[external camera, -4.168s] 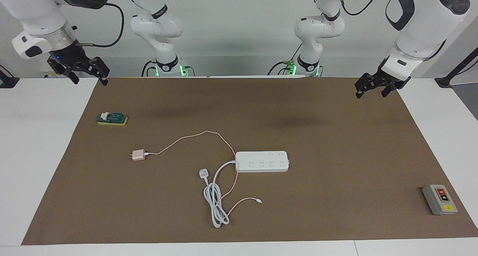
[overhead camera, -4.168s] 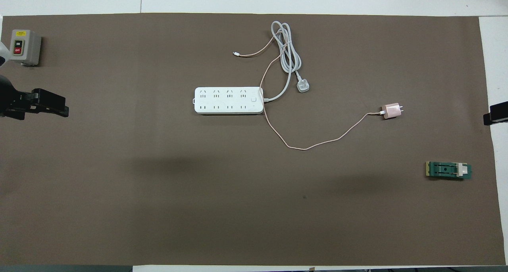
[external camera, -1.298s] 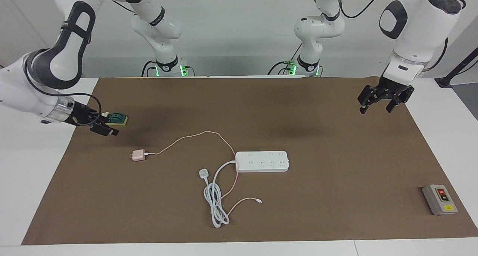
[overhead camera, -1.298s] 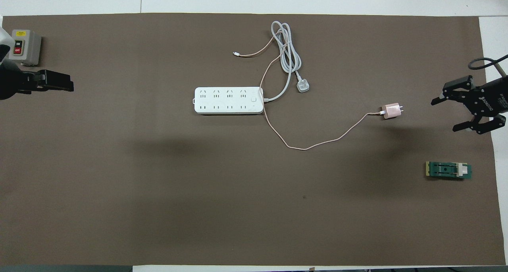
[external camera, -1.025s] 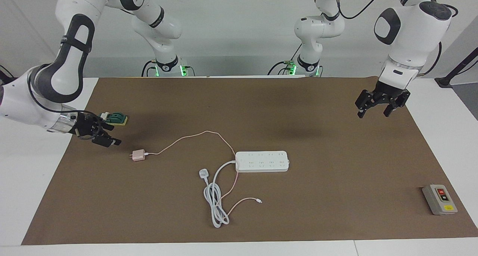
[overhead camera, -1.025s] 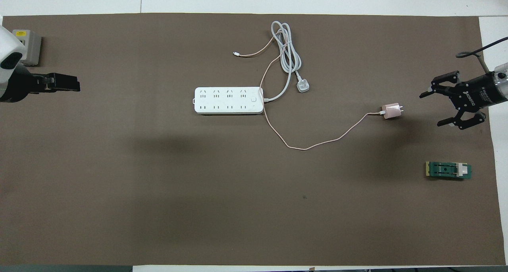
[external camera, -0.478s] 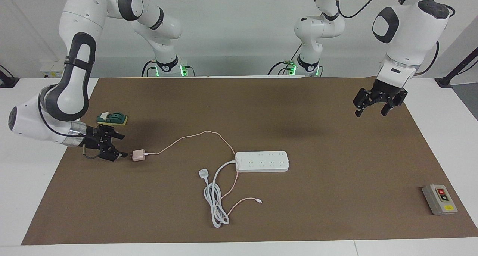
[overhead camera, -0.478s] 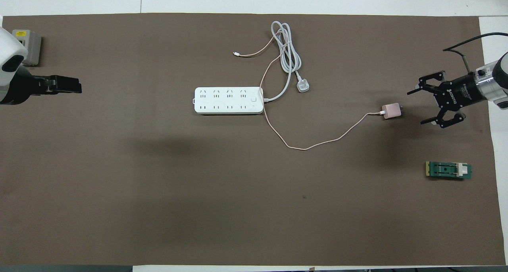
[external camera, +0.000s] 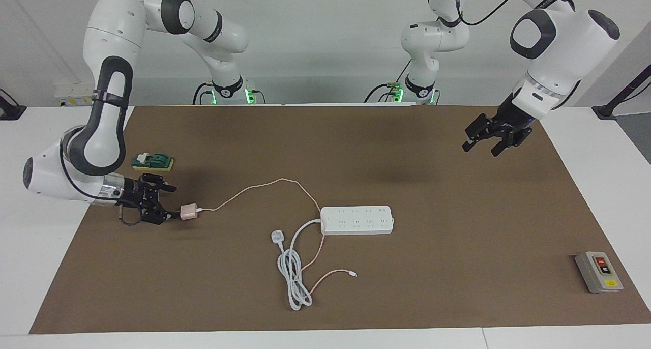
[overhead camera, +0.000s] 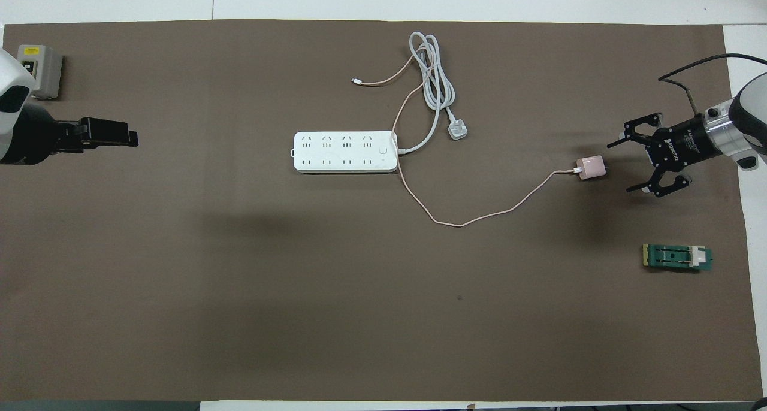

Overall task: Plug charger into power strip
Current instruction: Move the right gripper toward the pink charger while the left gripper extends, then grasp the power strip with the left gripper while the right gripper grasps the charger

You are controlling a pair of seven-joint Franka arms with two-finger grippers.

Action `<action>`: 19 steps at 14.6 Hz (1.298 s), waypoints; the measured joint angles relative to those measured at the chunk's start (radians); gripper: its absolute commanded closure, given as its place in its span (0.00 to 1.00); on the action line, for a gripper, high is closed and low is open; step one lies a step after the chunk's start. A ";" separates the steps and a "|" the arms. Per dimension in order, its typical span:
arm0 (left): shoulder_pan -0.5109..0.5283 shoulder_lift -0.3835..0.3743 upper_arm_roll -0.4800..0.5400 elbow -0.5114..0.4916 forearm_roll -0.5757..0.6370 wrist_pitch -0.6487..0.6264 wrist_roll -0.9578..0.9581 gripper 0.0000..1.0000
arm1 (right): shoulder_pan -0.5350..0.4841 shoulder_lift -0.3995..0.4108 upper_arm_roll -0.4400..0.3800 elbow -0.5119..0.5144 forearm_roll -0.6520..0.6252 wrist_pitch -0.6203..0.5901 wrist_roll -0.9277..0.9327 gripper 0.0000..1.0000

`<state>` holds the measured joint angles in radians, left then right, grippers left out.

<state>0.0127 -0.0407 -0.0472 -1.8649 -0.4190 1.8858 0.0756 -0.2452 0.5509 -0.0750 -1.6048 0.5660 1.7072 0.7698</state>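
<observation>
The pale-pink charger lies on the brown mat toward the right arm's end of the table. Its thin pink cable loops across to the power strip, a long white bar with two rows of sockets at mid-table. My right gripper is low over the mat, open, right beside the charger's prong end; the cube is not between its fingertips. My left gripper hangs open and holds nothing, high over the mat at the left arm's end.
A white three-pin plug with a coiled thick cord lies beside the strip, farther from the robots. A green block sits near the right arm. A grey switch box stands at the left arm's end.
My right gripper has come down and slid in toward the charger's prong end, staying open. The left gripper has drifted a little toward mid-table. Charger and strip have not moved.
</observation>
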 measured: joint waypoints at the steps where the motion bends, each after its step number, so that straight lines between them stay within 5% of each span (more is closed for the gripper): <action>1: -0.002 0.000 -0.002 -0.007 -0.040 -0.002 0.003 0.00 | 0.004 0.002 0.000 0.000 0.006 0.013 0.007 0.00; 8: -0.004 0.014 0.001 -0.060 -0.378 -0.043 0.141 0.00 | 0.008 0.034 0.000 0.000 0.009 0.041 0.013 0.00; 13: -0.012 0.114 -0.009 -0.103 -0.703 -0.072 0.293 0.00 | 0.008 0.037 0.000 -0.001 0.009 0.037 0.013 0.00; 19: -0.035 0.211 -0.009 -0.127 -0.926 -0.164 0.429 0.00 | 0.008 0.040 0.001 -0.041 0.040 0.032 -0.016 0.00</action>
<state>-0.0223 0.1704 -0.0563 -1.9922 -1.3450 1.7217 0.5044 -0.2369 0.5910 -0.0737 -1.6456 0.6056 1.7394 0.7538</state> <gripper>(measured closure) 0.000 0.000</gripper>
